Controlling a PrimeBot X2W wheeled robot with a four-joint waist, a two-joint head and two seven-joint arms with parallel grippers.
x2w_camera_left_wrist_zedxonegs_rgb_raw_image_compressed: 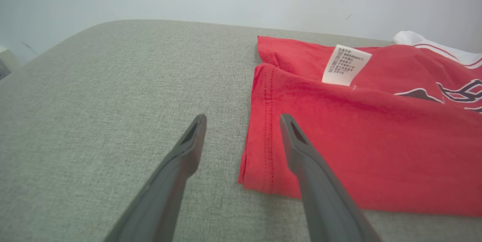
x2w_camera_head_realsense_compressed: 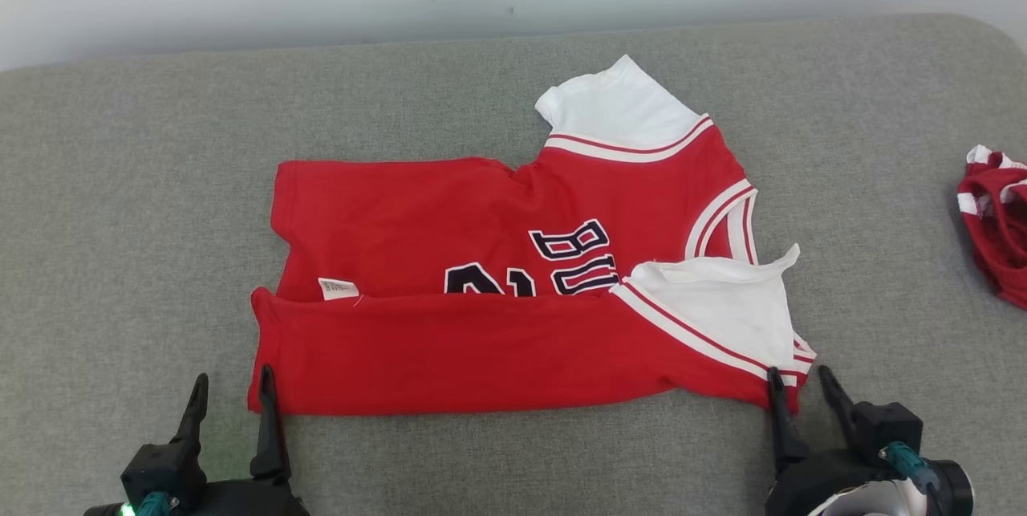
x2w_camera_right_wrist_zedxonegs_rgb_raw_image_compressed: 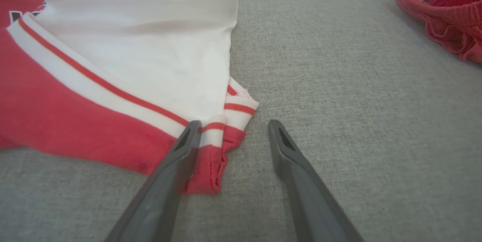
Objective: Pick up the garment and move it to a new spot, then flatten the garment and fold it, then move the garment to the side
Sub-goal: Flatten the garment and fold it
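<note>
Left claw (x2w_camera_head_realsense_compressed: 233, 375): two long dark tapered fingers (x2w_camera_head_realsense_compressed: 268, 420), black base (x2w_camera_head_realsense_compressed: 164, 472), green light (x2w_camera_head_realsense_compressed: 124, 509). Right claw (x2w_camera_head_realsense_compressed: 797, 371): same fingers, teal fitting (x2w_camera_head_realsense_compressed: 905, 461), pale grey wrist (x2w_camera_head_realsense_compressed: 862, 500) behind.

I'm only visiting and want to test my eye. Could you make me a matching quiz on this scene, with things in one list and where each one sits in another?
Things:
1. care label
2. crumpled red garment
3. left fingers
4. right fingers

Places:
A. open, at the red jersey's striped sleeve corner
B. far right on the grey surface, apart from the jersey
C. white, on the jersey beside the folded-over edge
D. open, at the jersey's plain red hem corner

Pairs: 1-C, 2-B, 3-D, 4-A
</note>
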